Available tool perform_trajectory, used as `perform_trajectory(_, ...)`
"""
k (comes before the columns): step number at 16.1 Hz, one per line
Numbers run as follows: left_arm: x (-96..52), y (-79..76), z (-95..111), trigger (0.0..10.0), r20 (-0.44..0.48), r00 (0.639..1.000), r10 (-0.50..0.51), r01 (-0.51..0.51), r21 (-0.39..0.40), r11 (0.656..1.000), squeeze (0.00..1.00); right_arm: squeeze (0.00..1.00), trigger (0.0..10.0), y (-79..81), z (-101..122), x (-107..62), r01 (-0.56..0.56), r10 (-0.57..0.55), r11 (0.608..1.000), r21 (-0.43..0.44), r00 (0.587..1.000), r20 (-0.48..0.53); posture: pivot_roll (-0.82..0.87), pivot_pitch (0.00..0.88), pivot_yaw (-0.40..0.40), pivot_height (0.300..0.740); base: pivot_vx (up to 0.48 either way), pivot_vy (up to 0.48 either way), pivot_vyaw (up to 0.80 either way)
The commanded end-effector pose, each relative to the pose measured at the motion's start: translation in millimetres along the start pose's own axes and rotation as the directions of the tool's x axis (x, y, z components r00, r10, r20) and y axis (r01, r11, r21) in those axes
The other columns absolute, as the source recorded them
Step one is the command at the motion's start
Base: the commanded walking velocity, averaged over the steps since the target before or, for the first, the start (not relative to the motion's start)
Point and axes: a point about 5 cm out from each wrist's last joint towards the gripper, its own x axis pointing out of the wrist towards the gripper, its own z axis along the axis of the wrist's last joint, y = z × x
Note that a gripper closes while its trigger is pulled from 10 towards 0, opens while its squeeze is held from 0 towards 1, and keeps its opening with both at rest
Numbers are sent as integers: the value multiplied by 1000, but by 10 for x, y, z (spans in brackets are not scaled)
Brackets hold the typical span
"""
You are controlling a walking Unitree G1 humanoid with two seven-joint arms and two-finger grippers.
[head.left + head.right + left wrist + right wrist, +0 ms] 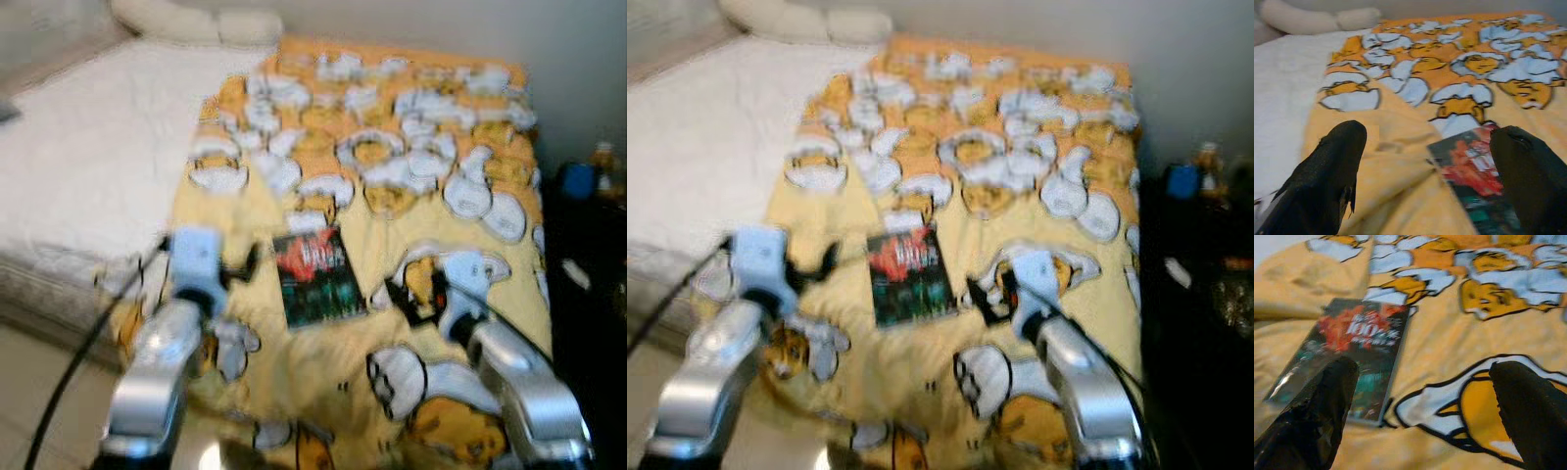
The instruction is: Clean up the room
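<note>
While I look down through the head camera, which is blurred, I see a bed [78, 166] with a white sheet on the robot's left half and a yellow blanket [411, 196] printed with white-and-orange cartoon figures spread over the right half and down to the near edge. A book [315, 276] with a dark cover, red at its far end and green at its near end, lies flat on the blanket near the foot of the bed, between my two grippers. Its long axis runs roughly from the near edge toward the pillows [196, 22], tilted slightly, and the red title end points away from me. My left gripper [235, 269] hangs over the blanket's left border, just beside the book, and its two black fingers [1327, 176] are spread wide with nothing between them. My right gripper [411, 294] hovers on the book's other side, its fingers [1317, 416] also parted and empty, one fingertip over the book's middle in the wrist view. Blanket lies open all around the book, with soft folds bunched on its left side. To the right, past the bed's edge, stands a dark piece of furniture [588, 294] with small items on top, among them something blue [578, 179]. Pale floor [39, 392] shows at the near left.
</note>
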Motion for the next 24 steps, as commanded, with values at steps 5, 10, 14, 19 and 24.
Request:
perform_trajectory(5,-22,-38,-22,10000,-24,998,-55,56,45,997,678,1000,10000,32,11,241,-169,174,973,157,984,-19,12,0,25,740,0,0,0)
perform_trajectory(10,-19,-34,-84,10000,-87,990,-114,119,60,991,678,1000,10000,32,-137,472,-202,231,948,247,968,-95,15,0,26,740,0,0,0)
perform_trajectory(14,-46,-38,-108,10000,-171,933,-318,328,37,944,384,1000,10000,-73,-33,798,-110,155,893,437,985,-69,5,0,45,740,0,0,0)
perform_trajectory(19,-128,18,-61,10000,-193,891,-412,420,1,908,0,0,10000,-200,33,897,-12,71,883,470,992,-108,30,48,44,740,0,0,0)
perform_trajectory(24,-190,52,-94,10000,-232,866,-444,445,-51,894,0,0,10000,-269,-8,904,80,12,861,503,984,-177,29,87,59,740,0,0,0)
